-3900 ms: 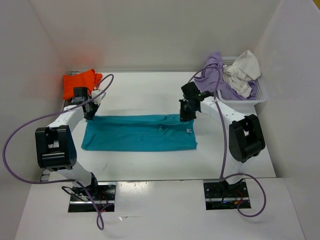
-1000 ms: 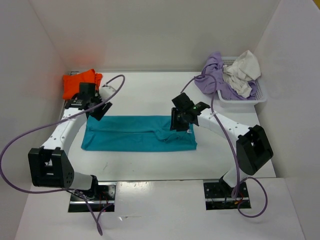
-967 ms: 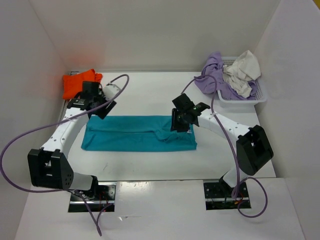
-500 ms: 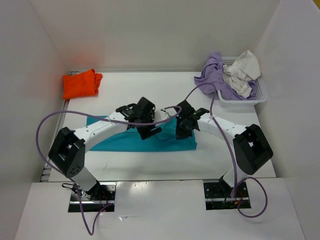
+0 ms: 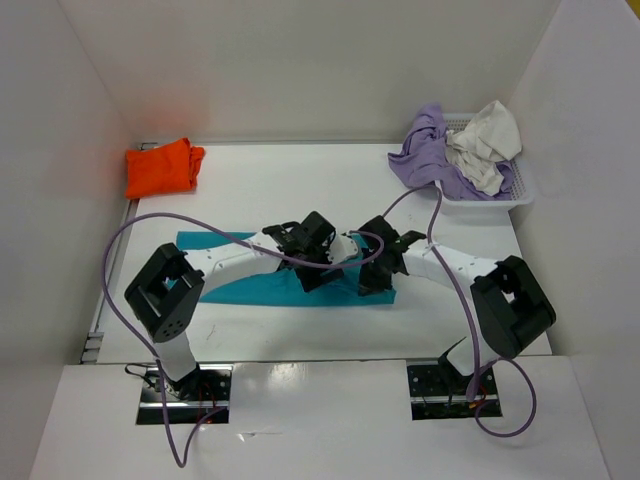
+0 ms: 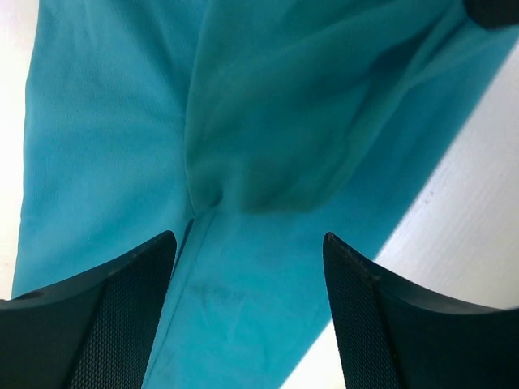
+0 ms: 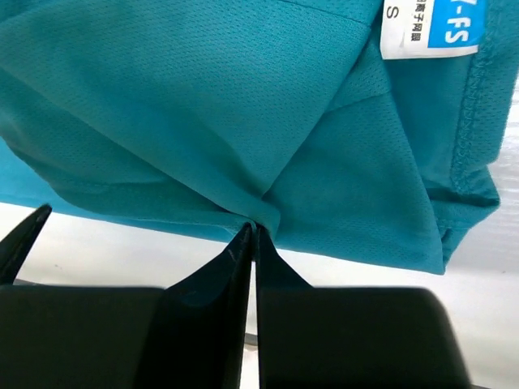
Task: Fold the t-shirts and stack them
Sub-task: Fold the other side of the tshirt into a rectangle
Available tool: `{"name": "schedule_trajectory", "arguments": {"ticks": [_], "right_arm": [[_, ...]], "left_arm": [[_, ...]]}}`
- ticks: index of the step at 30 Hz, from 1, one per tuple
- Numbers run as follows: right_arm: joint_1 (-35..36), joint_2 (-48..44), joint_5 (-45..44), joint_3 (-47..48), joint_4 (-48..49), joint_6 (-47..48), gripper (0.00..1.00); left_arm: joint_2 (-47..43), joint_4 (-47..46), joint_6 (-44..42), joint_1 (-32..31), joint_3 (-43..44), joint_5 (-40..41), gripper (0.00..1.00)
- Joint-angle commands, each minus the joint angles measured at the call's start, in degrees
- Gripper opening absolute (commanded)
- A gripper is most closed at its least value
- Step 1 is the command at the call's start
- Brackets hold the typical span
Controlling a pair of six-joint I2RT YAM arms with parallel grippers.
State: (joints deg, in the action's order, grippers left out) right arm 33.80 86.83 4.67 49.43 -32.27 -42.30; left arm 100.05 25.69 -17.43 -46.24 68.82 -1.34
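The teal t-shirt [image 5: 232,283] lies as a folded band mid-tabletop [image 5: 300,190], its long axis running left to right, its label [image 7: 430,28] at the right end. The right tool [image 7: 253,228] pinches a fold of it near that end. The left tool [image 6: 246,243] hangs spread wide over the cloth.

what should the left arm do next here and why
Probably lower the left jaws and close them on the teal t-shirt: they stand open above its bunched wrinkle, while the right jaws are shut on a pinch of cloth at its edge.
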Motion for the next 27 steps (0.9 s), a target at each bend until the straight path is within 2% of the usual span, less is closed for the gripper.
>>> {"name": "schedule_trajectory", "arguments": {"ticks": [1, 3, 5, 9, 11, 13, 19, 22, 25, 26, 27], "right_arm": [[1.0, -1.2, 1.8, -0.8, 3.9, -2.0, 0.09], [1.0, -0.5, 1.8, -0.8, 3.9, -2.0, 0.25], [1.0, -0.5, 2.5, -1.4, 3.4, -2.0, 0.34], [1.0, -4.5, 2.5, -1.4, -0.2, -2.0, 0.4], [1.0, -7.2, 1.8, -0.1, -2.3, -2.6, 0.4], [1.0, -11.1, 1.7, 0.6, -5.1, -2.6, 0.36], [1.0, -17.3, -0.7, 1.7, -5.3, -6.2, 0.07], [-1.6, -14.7, -3.3, 1.2, -2.1, -6.7, 0.0], [-7.0, -8.0, -2.9, 2.2, 0.5, -4.2, 0.0], [-8.2, -6.2, -2.0, 2.9, 2.2, -3.1, 0.12], [-9.1, -4.6, -2.0, 3.6, 2.8, -2.4, 0.18]], "left_arm": [[1.8, -6.1, 2.8, -0.6, -0.3, 1.9, 0.8], [2.3, -6.6, 2.8, -0.6, -0.8, 1.9, 0.8], [2.3, -6.6, 2.8, -1.1, -0.8, 1.3, 0.76], [0.9, -4.4, 2.8, -1.1, -1.6, 6.0, 0.69], [-2.4, -3.6, 2.8, -1.1, -2.3, 6.7, 0.69], [-6.5, -1.9, 2.8, -1.1, -2.8, 4.8, 0.69], [-12.2, 0.4, 1.8, -1.1, -2.8, 1.5, 0.69], [-11.4, 0.4, 0.3, -1.1, -2.8, -5.9, 0.69], [-8.0, -1.3, -0.8, -3.4, -3.3, -8.9, 0.71], [-7.2, -1.8, -1.3, -3.4, -3.3, -8.2, 0.71], [-5.8, -2.6, -1.8, -3.4, -3.9, -7.0, 0.71]]}}
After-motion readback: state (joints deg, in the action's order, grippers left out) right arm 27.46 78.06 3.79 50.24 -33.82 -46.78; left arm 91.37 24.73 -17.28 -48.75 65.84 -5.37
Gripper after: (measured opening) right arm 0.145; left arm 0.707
